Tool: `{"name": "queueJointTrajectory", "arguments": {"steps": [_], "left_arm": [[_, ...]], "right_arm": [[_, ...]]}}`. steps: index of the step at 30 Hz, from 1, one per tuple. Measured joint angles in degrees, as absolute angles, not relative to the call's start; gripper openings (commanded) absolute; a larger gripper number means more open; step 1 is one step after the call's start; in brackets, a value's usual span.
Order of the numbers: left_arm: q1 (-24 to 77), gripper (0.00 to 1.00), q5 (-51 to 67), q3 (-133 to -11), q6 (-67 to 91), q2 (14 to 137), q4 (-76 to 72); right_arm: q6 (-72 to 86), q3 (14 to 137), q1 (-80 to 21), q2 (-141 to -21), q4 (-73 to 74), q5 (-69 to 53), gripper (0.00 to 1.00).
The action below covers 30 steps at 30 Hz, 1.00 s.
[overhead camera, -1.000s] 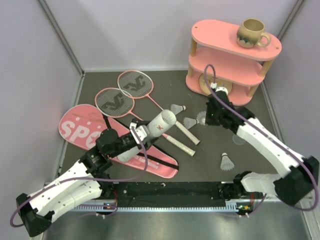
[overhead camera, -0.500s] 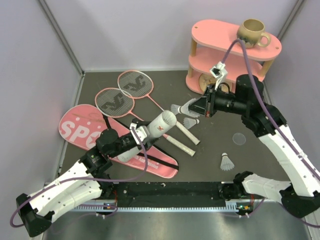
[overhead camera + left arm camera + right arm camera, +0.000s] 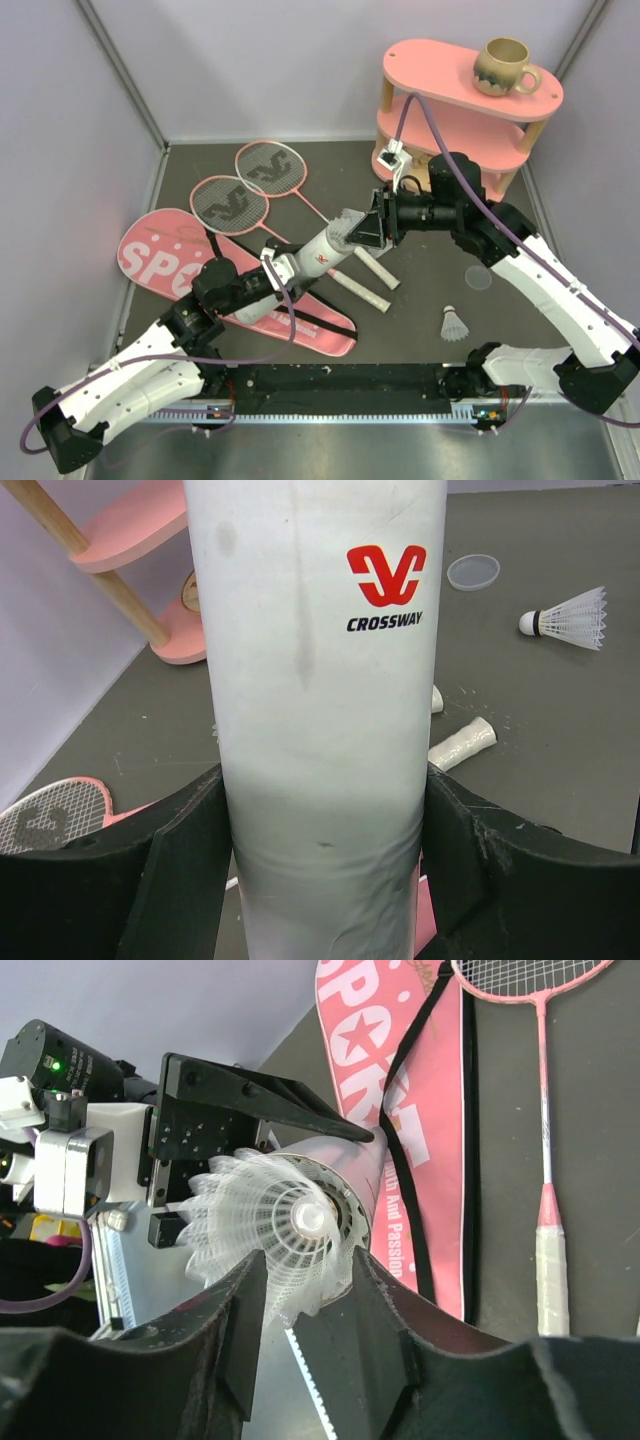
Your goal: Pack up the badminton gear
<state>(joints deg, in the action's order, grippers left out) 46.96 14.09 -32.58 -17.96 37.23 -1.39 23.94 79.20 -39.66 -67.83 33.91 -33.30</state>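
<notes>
My left gripper (image 3: 283, 270) is shut on the long white tube (image 3: 325, 250) and holds it tilted above the pink racket bag (image 3: 160, 255). In the left wrist view the tube (image 3: 320, 680) fills the space between the fingers (image 3: 185, 860). My right gripper (image 3: 365, 232) is opening and letting go of a white shuttlecock (image 3: 280, 1225) right at the tube's open end (image 3: 350, 1175). Another shuttlecock (image 3: 455, 322) lies on the table at the right. Two pink rackets (image 3: 228, 203) (image 3: 270, 167) lie at the back left, with their handles (image 3: 370, 268) under the tube.
The pink three-tier shelf (image 3: 460, 110) stands at the back right with the beige mug (image 3: 503, 65) on top. A clear round lid (image 3: 479, 277) lies on the table right of centre. Grey walls close in the left, back and right sides.
My right arm has swung left from beside the shelf, carrying a shuttlecock to the tube's open end. My left arm has held the tube still.
</notes>
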Motion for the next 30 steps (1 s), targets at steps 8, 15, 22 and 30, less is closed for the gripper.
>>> {"name": "queueJointTrajectory", "arguments": {"steps": [8, 15, 22, 30], "left_arm": [[46.96, 0.09, 14.13, -32.56, -17.98, 37.26, -1.34], [47.0, 0.09, 14.09, -32.58, -18.0, 37.26, -1.34], [47.48, 0.09, 15.11, -32.56, -18.63, 37.26, -0.69], [47.46, 0.09, 14.83, -32.56, -18.59, 37.23, -0.82]], "right_arm": [[22.61, 78.78, -39.66, -67.55, 34.33, -30.59, 0.47], [22.52, 78.74, -42.39, -71.75, 34.79, -29.36, 0.48], [22.57, 78.76, -45.84, -77.36, 33.47, -29.12, 0.55], [21.19, 76.58, -44.73, -69.82, 33.95, -22.02, 0.7]]}}
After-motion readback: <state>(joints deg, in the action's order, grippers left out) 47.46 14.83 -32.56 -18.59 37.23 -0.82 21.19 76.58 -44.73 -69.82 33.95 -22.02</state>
